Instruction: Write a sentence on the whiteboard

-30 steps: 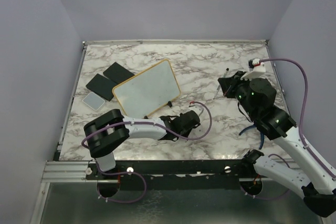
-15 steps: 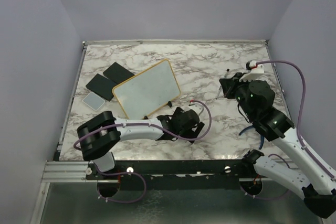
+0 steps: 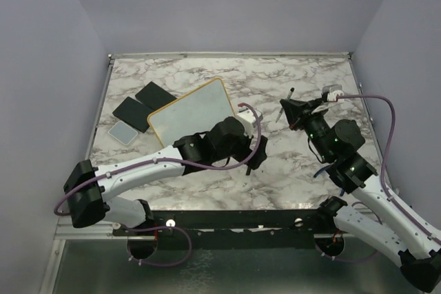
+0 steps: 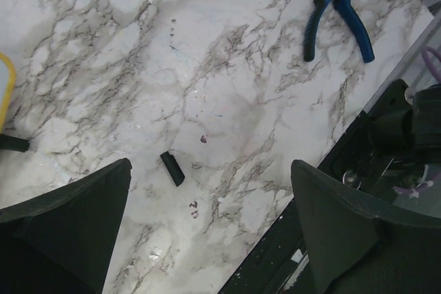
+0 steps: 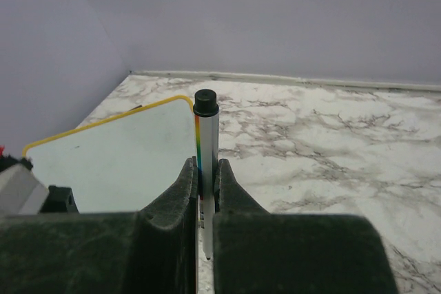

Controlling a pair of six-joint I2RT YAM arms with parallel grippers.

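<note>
The right gripper [image 5: 205, 170] is pinched tight on a rainbow-striped pen [image 5: 207, 135], which stands upright between its fingers with the black end up. The whiteboard [image 5: 117, 160] lies flat beyond and to the left of those fingers, apart from the pen. The left gripper [image 4: 211, 164] gapes wide and holds nothing above the marble table [image 4: 227, 87]. A small black cap [image 4: 172, 169] on the table shows between its fingers, with blue pliers [image 4: 337, 12] well off. From above, the left arm hides the whiteboard's near edge. Whether any words are on it I cannot tell.

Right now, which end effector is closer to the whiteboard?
Left. The left end effector is just off the whiteboard's near right corner; the right end effector, gripping a marker, sits farther off to the board's right.
</note>
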